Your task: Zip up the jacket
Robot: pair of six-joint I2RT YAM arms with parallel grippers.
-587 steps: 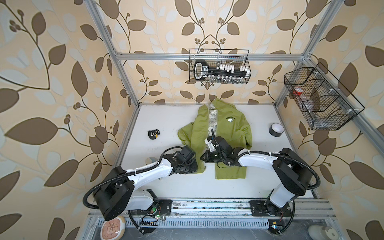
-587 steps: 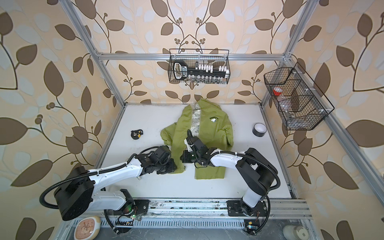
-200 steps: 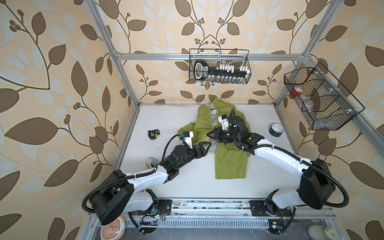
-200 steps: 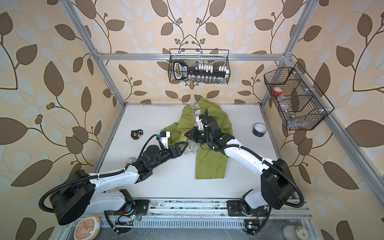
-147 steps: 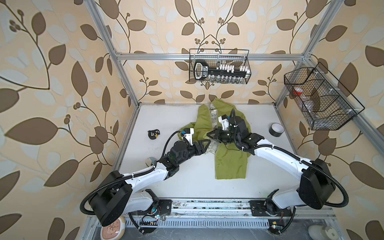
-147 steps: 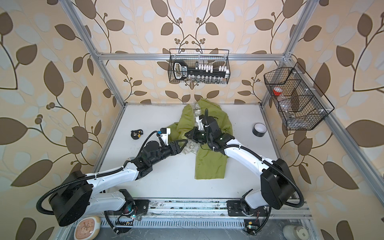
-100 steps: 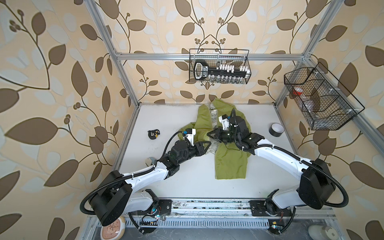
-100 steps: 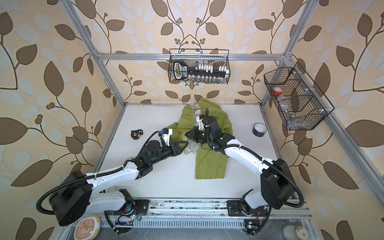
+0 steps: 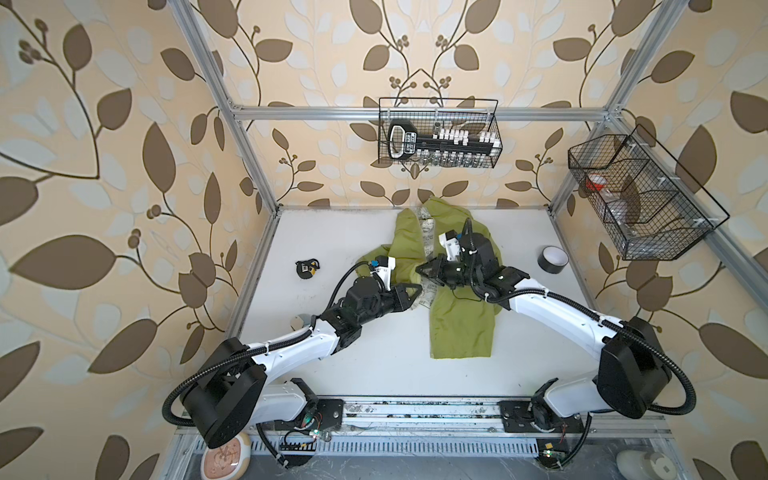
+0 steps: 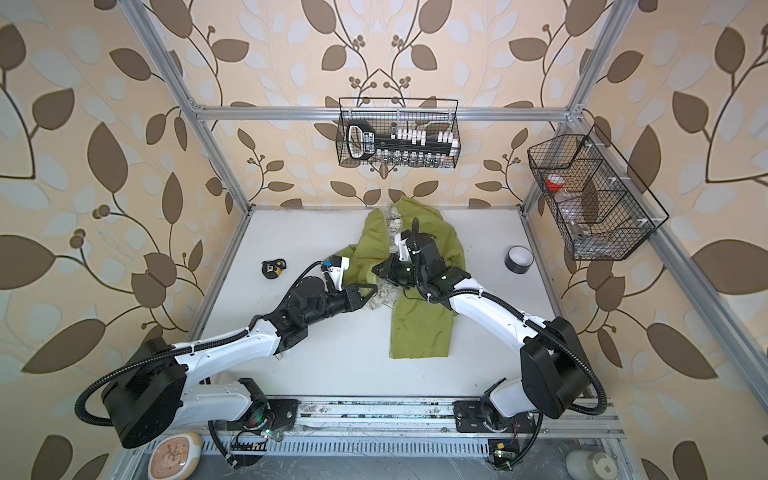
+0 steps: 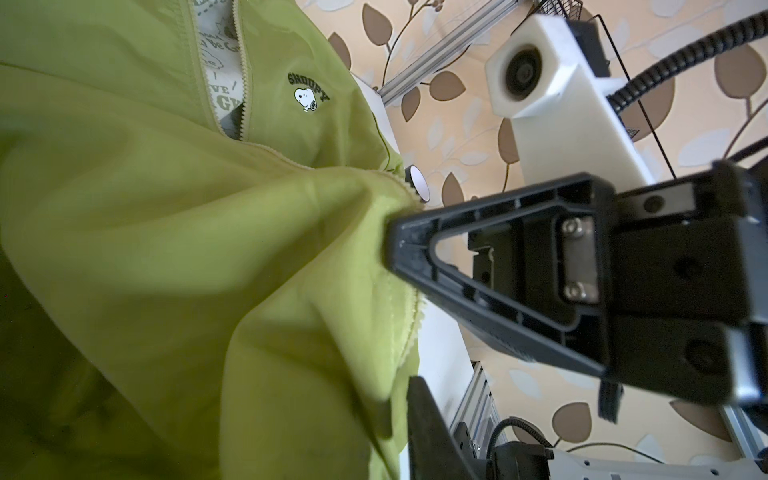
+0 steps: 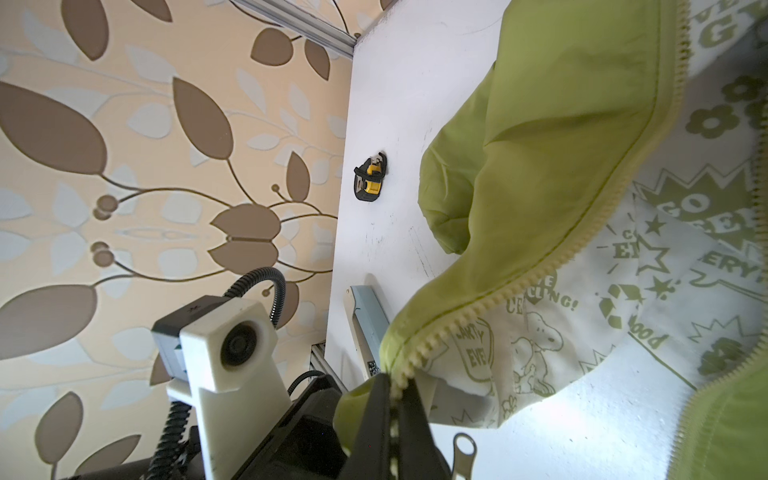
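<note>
Your jacket [image 9: 461, 328] lies down the middle of the bench [image 9: 374, 365], with the hood against the back edge and the hem toward the front edge, well short of it. Its front is open. The pale printed lining [image 12: 665, 270] shows between the rows of zipper teeth [image 12: 457, 323], and the small black-and-white chest logo [image 11: 307, 95] sits on the panel beside the zipper. The lower part of the right half lies flat, and the middle is bunched where both arms meet it.

Your left tool [image 12: 394, 382] is closing on the toothed edge of one front panel, its fingers still a little apart at the lower end of that edge. Your right tool [image 11: 392, 245] is clamped on the same zipper edge, with the green cloth gathered to its tip. In both top views the two tools are close together over the jacket's middle, tips turned toward each other. A small metal loop just beside the right tool may be the zipper pull [image 12: 462, 448], though the right wrist view crops it too tightly to be sure.

Off the jacket, a small black-and-yellow object [image 9: 306, 269] lies near the bench's left edge. A black tape roll [image 9: 552, 259] stands near its right edge. A wire basket [image 9: 438, 139] hangs on the back wall and a second wire basket [image 9: 640, 195] on the right wall.
</note>
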